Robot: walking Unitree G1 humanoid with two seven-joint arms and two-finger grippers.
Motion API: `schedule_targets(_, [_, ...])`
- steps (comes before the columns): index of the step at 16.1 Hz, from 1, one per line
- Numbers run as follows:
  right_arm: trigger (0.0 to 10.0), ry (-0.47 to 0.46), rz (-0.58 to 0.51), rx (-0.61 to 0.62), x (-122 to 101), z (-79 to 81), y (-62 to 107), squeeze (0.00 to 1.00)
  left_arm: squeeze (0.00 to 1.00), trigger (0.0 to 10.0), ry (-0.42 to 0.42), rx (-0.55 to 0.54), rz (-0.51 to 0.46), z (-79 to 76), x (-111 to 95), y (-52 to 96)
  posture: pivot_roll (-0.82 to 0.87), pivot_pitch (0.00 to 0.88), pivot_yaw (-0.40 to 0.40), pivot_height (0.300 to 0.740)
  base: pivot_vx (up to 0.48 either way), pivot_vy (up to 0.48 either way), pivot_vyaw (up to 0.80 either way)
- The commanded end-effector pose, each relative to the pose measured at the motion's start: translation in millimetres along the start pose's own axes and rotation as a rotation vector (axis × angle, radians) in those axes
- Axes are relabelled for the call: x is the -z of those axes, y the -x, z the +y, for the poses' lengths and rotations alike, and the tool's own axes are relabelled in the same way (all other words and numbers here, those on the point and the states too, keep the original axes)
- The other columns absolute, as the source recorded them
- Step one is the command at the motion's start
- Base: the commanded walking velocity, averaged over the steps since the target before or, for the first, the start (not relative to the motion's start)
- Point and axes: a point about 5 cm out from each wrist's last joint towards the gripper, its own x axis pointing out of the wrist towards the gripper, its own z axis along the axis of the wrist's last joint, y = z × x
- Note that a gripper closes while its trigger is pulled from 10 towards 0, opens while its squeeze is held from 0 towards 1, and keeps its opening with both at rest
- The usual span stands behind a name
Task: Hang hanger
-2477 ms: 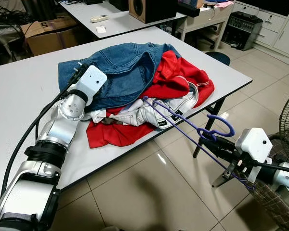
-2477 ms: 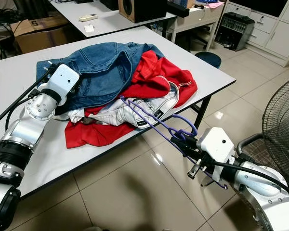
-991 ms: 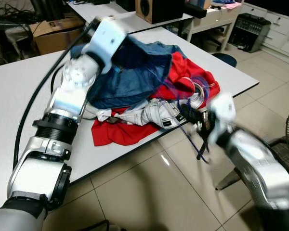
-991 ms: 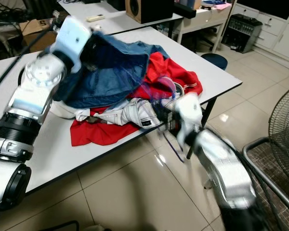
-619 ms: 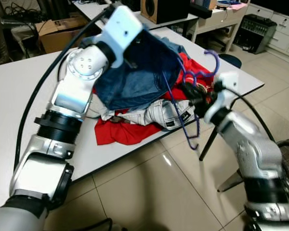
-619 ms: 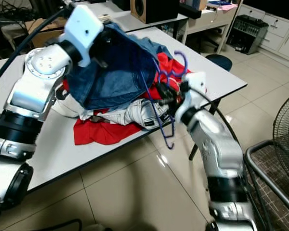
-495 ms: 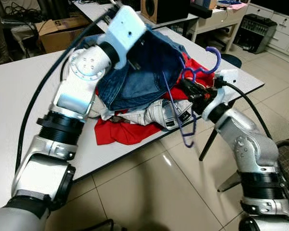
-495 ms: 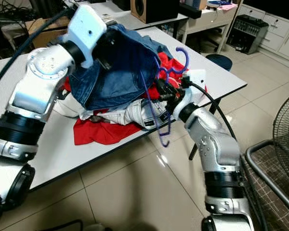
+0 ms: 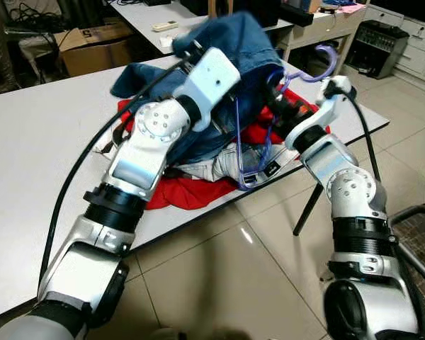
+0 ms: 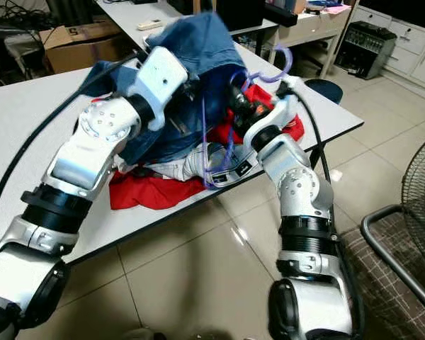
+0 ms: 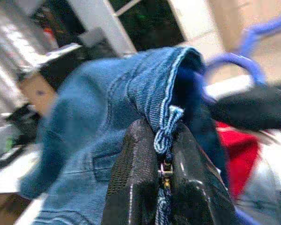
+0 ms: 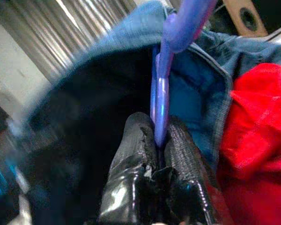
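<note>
Lifting denim jacket (image 9: pixel 230 42) off bench (image 9: pixel 42 142): left claw (image 11: pixel 161 154) clamped on its hem. Right claw (image 12: pixel 157 140), right of it, clamped on purple hanger (image 9: pixel 251 152) above red garment (image 9: pixel 191 190).

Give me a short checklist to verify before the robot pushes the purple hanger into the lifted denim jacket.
1. Left gripper pinches the denim jacket edge: ok, the hem sits between its fingers.
2. Right gripper holds the purple hanger: ok, shut on its bar.
3. Jacket raised off the table: ok, though part still rests on the pile.
4. Hanger inside the jacket opening: cannot tell, fabric hides it.
5. Red garment and white garment free of the hanger: cannot tell; its lower loop hangs just in front of them.
</note>
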Motion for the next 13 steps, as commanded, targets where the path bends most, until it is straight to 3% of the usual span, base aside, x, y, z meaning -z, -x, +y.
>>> schedule_targets(1, [10.0, 0.14, 0.081, -0.03, 7, 5.5, 5.0, 0.0, 0.0, 0.0, 0.015, -0.11, -0.038, 21.3, -9, 2.7, -0.01, 0.0, 0.008, 0.74, 0.0, 0.0, 0.0])
schedule_targets(3, [10.0, 0.342, 0.219, -0.132, 20, 11.3, 26.2, 0.0, 0.0, 0.0, 0.118, -0.242, -0.071, 44.2, -15, 6.3, -0.01, 0.0, 0.012, 0.74, 0.0, 0.0, 0.0])
schedule_targets(4, [10.0, 0.422, 0.275, -0.198, 26, 14.7, 39.3, 0.0, 0.0, 0.0, 0.118, -0.274, -0.06, 49.5, -13, 6.9, -0.01, 0.0, 0.019, 0.74, 0.0, 0.0, 0.0])
schedule_targets(6, [10.0, 0.493, 0.331, -0.282, 29, 19.7, 57.2, 0.0, 0.0, 0.0, 0.101, -0.302, -0.03, 53.0, -8, 6.4, -0.02, 0.0, 0.025, 0.74, 0.0, 0.0, 0.0])
schedule_targets(8, [10.0, 0.537, 0.338, -0.343, 19, 25.6, 84.2, 0.0, 0.0, 0.0, 0.097, -0.361, 0.021, 57.7, 4, 6.6, -0.02, 0.0, 0.047, 0.74, 0.0, 0.0, 0.0])
schedule_targets(9, [10.0, 0.562, 0.315, -0.376, 8, 31.1, 102.8, 0.0, 0.0, 0.0, 0.098, -0.386, 0.051, 60.4, 13, 8.9, -0.03, 0.0, 0.06, 0.74, 0.0, 0.0, 0.0])
schedule_targets(11, [10.0, 0.554, 0.185, -0.353, -18, 37.3, 128.0, 0.0, 0.0, 0.0, 0.21, -0.451, 0.015, 75.4, 15, 20.1, -0.04, 0.0, 0.084, 0.74, 0.0, 0.0, 0.0])
schedule_targets(12, [10.0, 0.566, 0.071, -0.255, -34, 34.8, 133.3, 0.0, 0.0, 0.0, 0.249, -0.487, -0.044, 87.5, 7, 29.3, -0.05, 0.0, 0.097, 0.74, 0.0, 0.0, 0.0])
schedule_targets(13, [10.0, 0.55, -0.035, -0.168, -49, 32.4, 136.8, 0.0, 0.0, 0.0, 0.244, -0.533, -0.152, 105.2, -14, 40.6, -0.05, 0.0, 0.102, 0.74, 0.0, 0.0, 0.0])
